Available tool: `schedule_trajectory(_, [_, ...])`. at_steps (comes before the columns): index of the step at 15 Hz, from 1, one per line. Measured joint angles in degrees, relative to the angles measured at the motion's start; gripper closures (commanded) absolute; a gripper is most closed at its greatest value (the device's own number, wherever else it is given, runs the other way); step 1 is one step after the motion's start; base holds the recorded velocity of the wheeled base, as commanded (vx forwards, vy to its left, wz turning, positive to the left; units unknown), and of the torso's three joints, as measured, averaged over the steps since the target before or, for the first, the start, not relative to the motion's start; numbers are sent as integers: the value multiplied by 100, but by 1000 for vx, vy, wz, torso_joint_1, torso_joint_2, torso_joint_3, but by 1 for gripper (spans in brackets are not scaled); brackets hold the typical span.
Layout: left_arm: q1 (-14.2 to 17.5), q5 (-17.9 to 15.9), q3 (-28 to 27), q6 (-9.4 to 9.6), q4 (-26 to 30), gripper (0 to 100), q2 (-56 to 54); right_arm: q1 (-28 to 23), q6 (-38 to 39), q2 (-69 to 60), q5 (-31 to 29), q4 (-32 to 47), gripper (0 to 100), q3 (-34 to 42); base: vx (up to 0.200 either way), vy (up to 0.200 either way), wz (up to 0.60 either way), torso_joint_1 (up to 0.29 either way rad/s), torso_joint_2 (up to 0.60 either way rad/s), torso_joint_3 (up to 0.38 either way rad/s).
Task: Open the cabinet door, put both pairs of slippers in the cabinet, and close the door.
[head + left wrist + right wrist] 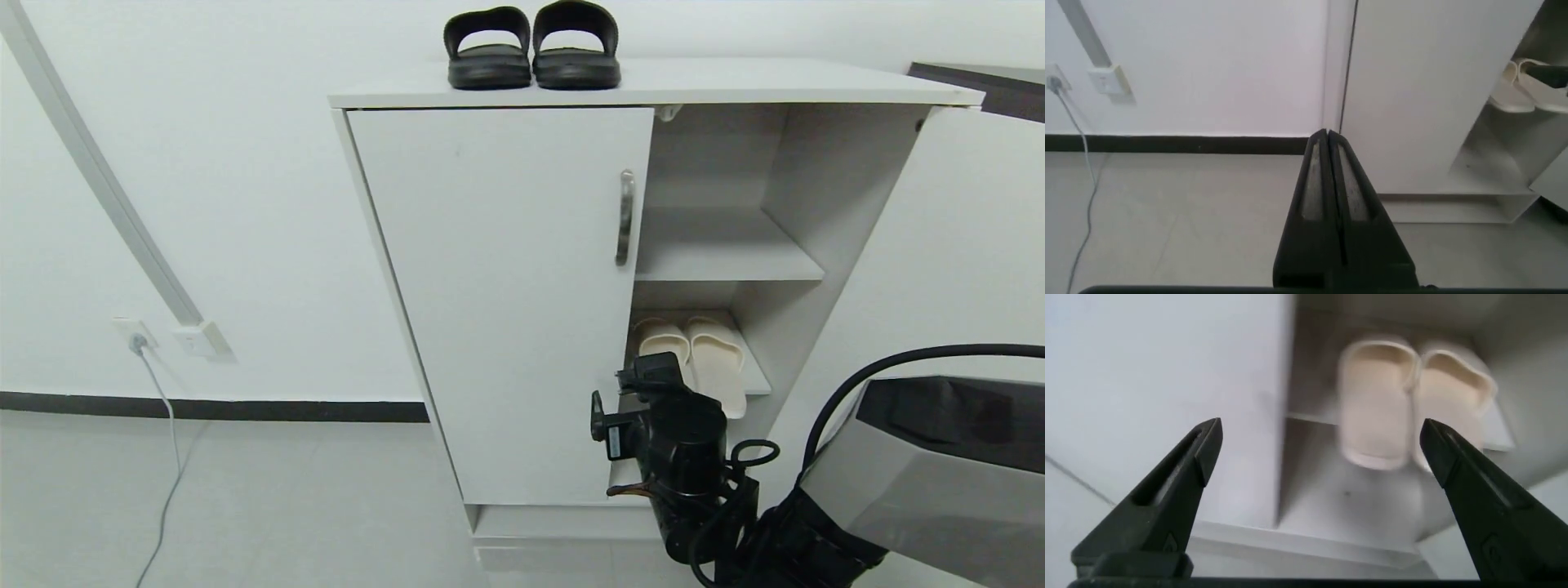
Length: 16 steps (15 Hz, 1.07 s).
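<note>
A white cabinet (767, 82) stands against the wall with its left door (506, 310) shut and its right door (955, 245) swung open. A pair of black slippers (532, 51) sits on the cabinet top. A cream pair (704, 359) lies side by side on the lower shelf inside. My right gripper (1321, 433) is open and empty, just in front of that shelf, facing the cream slippers (1376, 400). My left gripper (1328, 140) is shut on nothing, held well back from the cabinet and pointing toward its left edge, with the cream slippers (1527, 82) off to one side.
The upper shelf (722, 261) inside is bare. A metal handle (624, 216) runs down the shut door's edge. A wall socket (135, 335) with a grey cable hanging to the floor sits left of the cabinet, under a slanted cable duct (98, 171). Tiled floor (269, 506) lies open there.
</note>
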<state>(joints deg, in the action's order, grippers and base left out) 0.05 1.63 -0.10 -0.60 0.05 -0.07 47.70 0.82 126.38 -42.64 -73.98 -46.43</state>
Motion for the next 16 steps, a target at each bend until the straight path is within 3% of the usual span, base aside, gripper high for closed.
schedule_trajectory(4, [0, 0, 0, 0, 2, 100, 0, -66, -163, 9, 74, -299, 0, 167, 0, 200, 0, 5, 5, 1])
schedule_trajectory(16, [0, 11, 0, -6, 2, 100, 0, -96, -371, 13, 219, -600, 0, 230, 0, 0, 0, 0, 0, 0])
